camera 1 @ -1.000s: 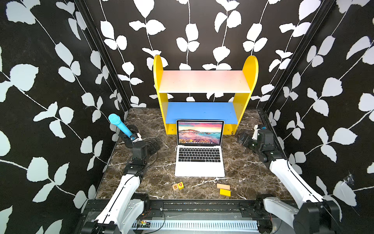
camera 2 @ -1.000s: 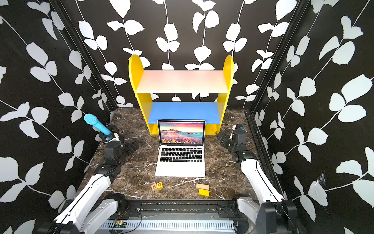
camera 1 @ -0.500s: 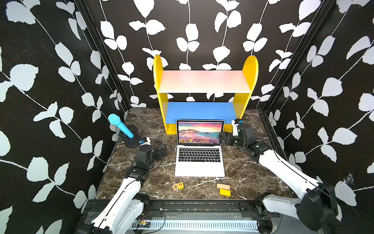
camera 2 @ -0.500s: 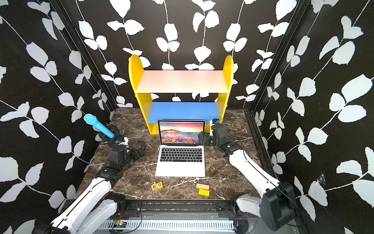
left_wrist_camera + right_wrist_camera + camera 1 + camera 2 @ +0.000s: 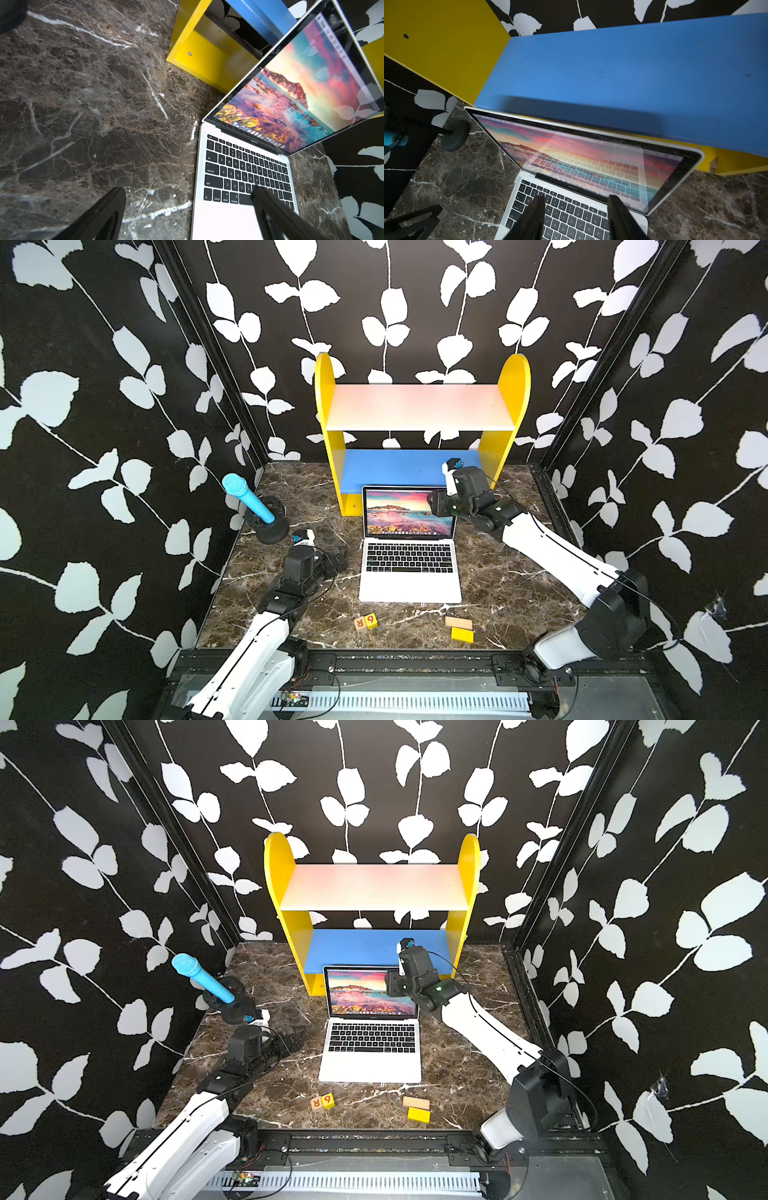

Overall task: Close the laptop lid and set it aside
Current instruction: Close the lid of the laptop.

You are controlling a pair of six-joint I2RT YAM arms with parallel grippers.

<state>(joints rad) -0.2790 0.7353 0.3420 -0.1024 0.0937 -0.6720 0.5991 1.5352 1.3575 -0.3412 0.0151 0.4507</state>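
Right end effector (image 5: 434,504), a black parallel unit on the white arm, hangs at the upper right corner of the laptop lid (image 5: 395,512), the silver panel with the pink-blue coastal screen. Its jaws stand partly apart and grasp nothing; I cannot tell whether it touches the lid. The thin silver laptop (image 5: 409,585) sits open mid-tabletop, lid upright and leaning slightly away. Its hinge and top edge run left to right.

Closing likely turns on 1 relation: the lid's top edge must swing toward the near side. In the right wrist view the black fingers (image 5: 536,207) show on the screen side, over the keys. So the right arm, clearly the nearer one, probably has to reach over that edge.

Left end effector (image 5: 340,558) hovers low, left of the keyboard, jaws spread wide and empty.

Just behind the lid stands the yellow-sided shelf with the blue lower board (image 5: 395,466), leaving little room there. A blue microphone in a black stand (image 5: 247,497) sits far left. On the brown marble tabletop (image 5: 498,572), 2 lettered cubes (image 5: 365,621) and a tan block (image 5: 459,621) beside a yellow block (image 5: 462,635) lie near, clear of the laptop.
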